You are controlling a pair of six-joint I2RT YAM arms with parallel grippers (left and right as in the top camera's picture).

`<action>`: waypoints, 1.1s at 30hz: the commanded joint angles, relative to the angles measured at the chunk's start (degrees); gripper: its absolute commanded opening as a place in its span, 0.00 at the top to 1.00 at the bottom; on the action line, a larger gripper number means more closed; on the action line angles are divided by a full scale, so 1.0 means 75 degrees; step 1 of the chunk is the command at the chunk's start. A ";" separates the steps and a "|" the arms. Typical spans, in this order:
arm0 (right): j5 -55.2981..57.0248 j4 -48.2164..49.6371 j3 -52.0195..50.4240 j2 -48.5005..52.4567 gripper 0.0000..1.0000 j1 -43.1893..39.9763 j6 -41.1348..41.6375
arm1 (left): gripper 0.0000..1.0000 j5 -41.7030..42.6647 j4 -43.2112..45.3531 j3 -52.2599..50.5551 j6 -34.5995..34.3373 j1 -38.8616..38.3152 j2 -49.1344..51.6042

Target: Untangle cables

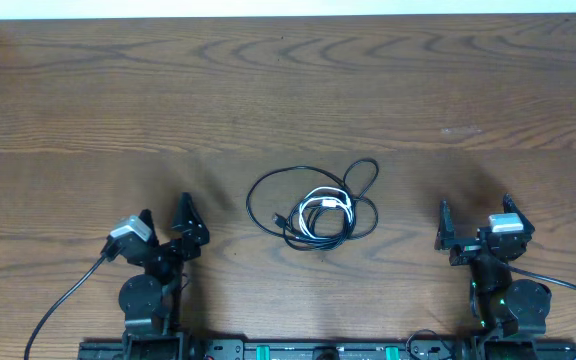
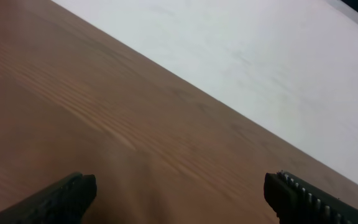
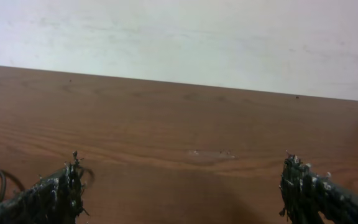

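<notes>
Black cables (image 1: 298, 236) in loose loops around a white cable (image 1: 328, 206), flat on the table (image 1: 288, 90), midway between left pincer (image 1: 166, 215) and right pincer (image 1: 476, 215), well apart from both. Both pincers spread open, empty. Whole tangle seen only overhead. From the right wrist, a cut-off sliver left of the fingers. From the left wrist, only wood and wall (image 2: 278, 56).

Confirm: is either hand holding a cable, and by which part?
Nothing is held. The left hand and right hand are open and empty; the cables lie on the table between them, untouched.
</notes>
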 commanded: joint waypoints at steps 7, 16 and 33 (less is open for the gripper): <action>-0.0050 -0.0038 -0.0009 0.0000 0.01 0.0117 0.0070 | 0.07 0.0583 -0.0717 0.1935 0.0909 -0.0038 0.0271; -0.0050 -0.0038 -0.0009 0.0000 0.01 0.0117 0.0070 | 0.07 0.0956 -0.1985 0.3698 0.0906 -0.0041 0.1929; -0.0050 -0.0038 -0.0009 0.0000 0.01 0.0117 0.0070 | 0.07 0.2177 -0.6752 0.9107 0.1253 -0.0545 0.6184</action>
